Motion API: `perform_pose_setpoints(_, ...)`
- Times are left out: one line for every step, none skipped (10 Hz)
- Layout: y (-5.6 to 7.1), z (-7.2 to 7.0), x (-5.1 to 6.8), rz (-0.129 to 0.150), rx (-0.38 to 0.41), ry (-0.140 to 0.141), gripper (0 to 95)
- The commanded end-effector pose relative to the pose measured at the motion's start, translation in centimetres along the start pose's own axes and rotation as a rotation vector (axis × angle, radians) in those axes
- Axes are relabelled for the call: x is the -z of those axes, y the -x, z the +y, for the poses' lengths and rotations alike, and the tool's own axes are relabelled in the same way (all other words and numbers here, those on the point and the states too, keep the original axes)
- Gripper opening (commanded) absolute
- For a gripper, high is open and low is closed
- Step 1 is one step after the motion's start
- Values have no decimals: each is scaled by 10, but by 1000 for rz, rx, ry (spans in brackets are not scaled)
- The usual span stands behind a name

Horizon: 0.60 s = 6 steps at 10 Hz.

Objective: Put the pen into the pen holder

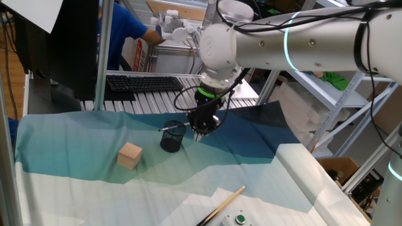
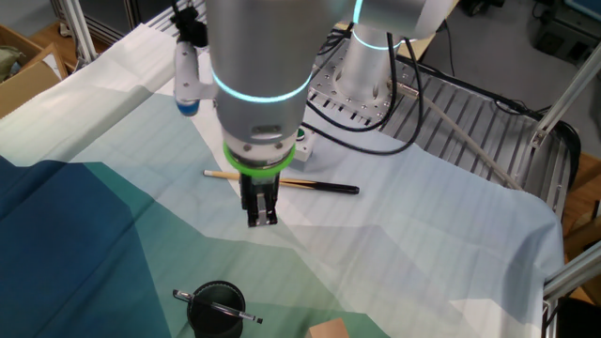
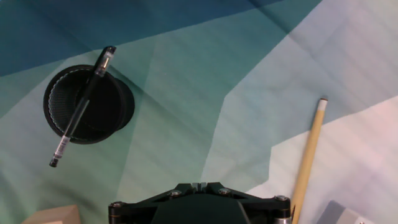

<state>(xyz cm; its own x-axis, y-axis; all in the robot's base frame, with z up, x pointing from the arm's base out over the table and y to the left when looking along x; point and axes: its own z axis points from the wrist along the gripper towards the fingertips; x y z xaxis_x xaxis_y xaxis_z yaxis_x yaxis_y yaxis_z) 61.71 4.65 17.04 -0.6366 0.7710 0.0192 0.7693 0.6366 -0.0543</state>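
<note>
- The tool (image 2: 261,218) hangs above the tabletop (image 2: 423,235), pointing down with nothing between its 2 fingers; in the other fixed view the fingers look close together, and the hand view shows the tips together at the bottom middle.
- In the hand view, furthest left, the pen (image 3: 82,106) lies slanted across the rim of the pen holder (image 3: 90,104), 1 end jutting past the upper rim and the other past the lower left rim; it appears to rest on top of the opening rather than stand inside.
- One fixed view agrees: the pen shows as a thin dark line sticking out to the left of the mesh cup's mouth, with the tool just to the right of the cup and above it.
- Below the cup, at the lower left edge of the hand view, a corner of the tan wooden block (image 3: 53,216) shows, apart from the cup.
- To the right, the long tan stick (image 3: 308,158) lies flat on the pale cloth, well apart from the cup.
- Judgement: the pen is released and at the holder, so the task looks nearly done; what may remain is tipping it fully into the cup.
</note>
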Motion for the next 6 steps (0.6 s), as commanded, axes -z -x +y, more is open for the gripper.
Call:
perform_pose_setpoints(17, 27, 6, 14, -19, -18, 0)
perform_pose_setpoints(22, 34, 7, 19, -26, -14, 0)
perform_pose_setpoints(27, 43, 6, 20, -28, -14, 0)
perform_pose_setpoints(30, 47, 5, 20, -28, -12, 0)
perform_pose_setpoints(33, 55, 2, 18, -38, -10, 0)
perform_pose_setpoints(37, 60, 1, 19, -44, -8, 0)
